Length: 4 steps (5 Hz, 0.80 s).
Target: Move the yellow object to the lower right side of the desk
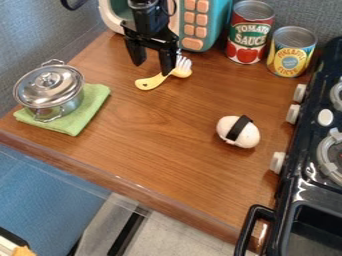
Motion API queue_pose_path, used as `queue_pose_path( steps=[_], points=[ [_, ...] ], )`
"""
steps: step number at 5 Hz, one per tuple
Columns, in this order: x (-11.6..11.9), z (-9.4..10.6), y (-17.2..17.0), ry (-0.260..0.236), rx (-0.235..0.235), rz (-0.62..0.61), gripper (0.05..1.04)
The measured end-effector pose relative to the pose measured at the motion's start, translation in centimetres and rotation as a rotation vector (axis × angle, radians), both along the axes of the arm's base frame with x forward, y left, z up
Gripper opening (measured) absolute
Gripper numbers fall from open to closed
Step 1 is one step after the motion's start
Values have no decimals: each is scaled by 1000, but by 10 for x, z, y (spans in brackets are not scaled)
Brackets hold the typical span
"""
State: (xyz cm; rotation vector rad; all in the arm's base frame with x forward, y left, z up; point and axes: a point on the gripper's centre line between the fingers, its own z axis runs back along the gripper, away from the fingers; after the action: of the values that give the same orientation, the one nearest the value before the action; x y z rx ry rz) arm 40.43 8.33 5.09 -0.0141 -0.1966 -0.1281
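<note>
The wooden worktop [147, 135] took up most of what I could see, with the black stove [311, 131] running down its right side, knobs facing the wood. At the far edge stood the teal toy microwave [222, 25], its peach buttons showing. The black arm [150, 22] came in from the top in front of it, and its jaws [153, 69] hung over the far part of the worktop, set wide with a gap between them. To the left, the lidded metal pot [50, 92] sat on a folded green cloth [97, 97]. Right of the microwave, the red can [246, 47] stood upright, and just beside it, closer to the stove, a shorter yellow-labelled can [292, 56]. The pale egg-shaped toy [238, 131] with its black band lay towards the right. The yellow utensil [148, 83] lay in the far middle, handle pointing left, white prongs up by one jaw's tip; whether they touched, I couldn't tell.
</note>
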Motion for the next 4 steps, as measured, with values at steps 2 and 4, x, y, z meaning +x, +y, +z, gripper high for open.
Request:
queue_pose_path(
  steps=[2,4],
  points=[
    [9,-24,-2,12,45,-1,965],
    [9,-26,-9,33,57,-30,412]
  ],
)
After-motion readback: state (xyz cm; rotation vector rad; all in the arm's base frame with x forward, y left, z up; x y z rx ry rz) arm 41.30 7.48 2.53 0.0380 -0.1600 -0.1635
